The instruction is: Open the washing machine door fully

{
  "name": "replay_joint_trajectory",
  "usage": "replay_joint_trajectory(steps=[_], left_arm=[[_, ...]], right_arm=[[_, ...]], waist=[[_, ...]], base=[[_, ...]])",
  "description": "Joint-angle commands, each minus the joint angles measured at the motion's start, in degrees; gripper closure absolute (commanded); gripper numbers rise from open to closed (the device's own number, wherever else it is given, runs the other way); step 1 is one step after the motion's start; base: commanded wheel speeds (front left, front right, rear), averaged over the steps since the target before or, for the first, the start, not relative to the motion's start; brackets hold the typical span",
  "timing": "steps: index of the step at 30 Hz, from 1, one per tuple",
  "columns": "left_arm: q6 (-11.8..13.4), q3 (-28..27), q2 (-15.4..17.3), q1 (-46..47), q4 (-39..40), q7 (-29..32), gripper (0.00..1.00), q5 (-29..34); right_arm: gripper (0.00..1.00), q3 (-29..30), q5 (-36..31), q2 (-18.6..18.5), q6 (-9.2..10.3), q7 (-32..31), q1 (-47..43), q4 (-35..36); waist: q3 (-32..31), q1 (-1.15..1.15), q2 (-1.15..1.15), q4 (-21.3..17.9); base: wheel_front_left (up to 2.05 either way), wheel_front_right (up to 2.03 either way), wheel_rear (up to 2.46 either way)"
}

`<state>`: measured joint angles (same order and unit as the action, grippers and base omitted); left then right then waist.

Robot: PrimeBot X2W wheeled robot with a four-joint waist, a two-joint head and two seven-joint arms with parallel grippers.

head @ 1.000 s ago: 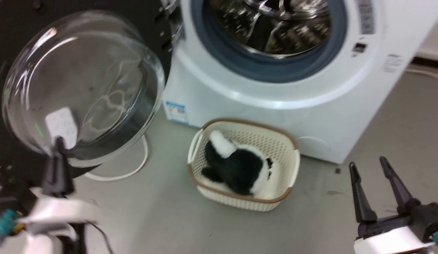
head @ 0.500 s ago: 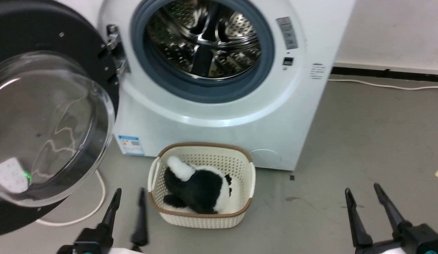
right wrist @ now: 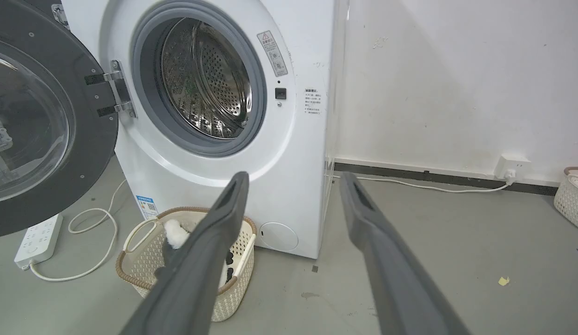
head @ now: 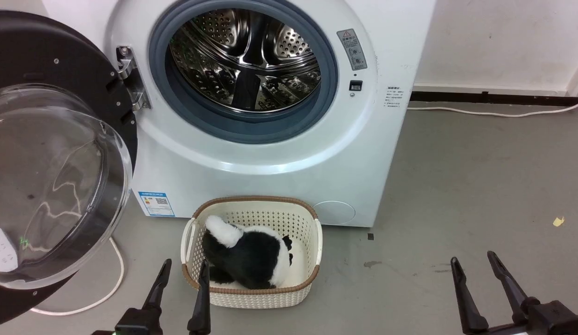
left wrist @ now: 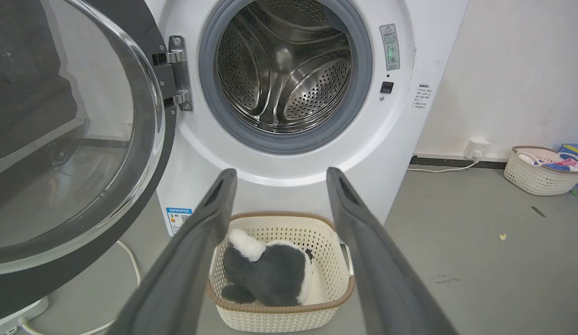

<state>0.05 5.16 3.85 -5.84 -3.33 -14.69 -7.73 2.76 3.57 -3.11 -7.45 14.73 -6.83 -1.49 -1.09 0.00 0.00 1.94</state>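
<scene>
Black-rimmed and glass-bellied, the washing machine door (head: 56, 163) stands wide open, up and to the left of the left hand (head: 186, 262), which is spread and empty. The right hand (head: 472, 256) is likewise released. Any careless left-arm sweep could knock the door back, or clip the basket (head: 252, 298) just ahead.

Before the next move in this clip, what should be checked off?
1. Glossy black round door with clear glass bowl stands away from the steel drum opening: ok.
2. Door at its full swing on the metal hinge: cannot tell.
3. Left tool open, holding nothing: ok.
4. Right tool open, holding nothing: ok.
5. Cream plastic basket with black-and-white plush toy apart from the door: ok.
6. White power strip on the floor by the door's lower edge, clear of it: cannot tell.
</scene>
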Motion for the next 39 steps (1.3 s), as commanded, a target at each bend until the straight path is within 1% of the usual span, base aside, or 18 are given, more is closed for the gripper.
replay_joint_trajectory(steps=[1, 8, 9, 39], left_arm=[[0.3, 0.1, -0.3, -0.5, 0.2, -0.3, 0.0, 0.2], [0.4, 0.0, -0.4, -0.1, 0.6, -0.3, 0.0, 0.5], [0.3, -0.1, -0.2, 0.0, 0.3, 0.0, 1.0, 0.1], [0.2, -1.3, -0.4, 1.3, 0.9, 3.3, 1.0, 1.8]], right_arm=[[0.0, -0.1, 0.2, 0.2, -0.03, 0.3, -0.5, 0.1], [0.0, -0.1, 0.5, 0.2, -0.03, 0.3, -0.4, 0.4], [1.0, -0.1, 0.2, 0.0, 0.01, 0.0, 0.0, 0.1], [1.0, -0.7, -0.7, 0.0, 0.0, -3.4, 1.6, 0.4]], waist=[[0.0, 0.0, 0.0, -0.1], [0.3, 0.0, 0.0, -0.3], [0.3, 0.0, 0.0, -0.3], [0.5, 0.0, 0.0, -0.7]], base=[[0.0, 0.0, 0.0], [0.0, 0.0, 0.0], [0.0, 0.0, 0.0], [0.0, 0.0, 0.0]])
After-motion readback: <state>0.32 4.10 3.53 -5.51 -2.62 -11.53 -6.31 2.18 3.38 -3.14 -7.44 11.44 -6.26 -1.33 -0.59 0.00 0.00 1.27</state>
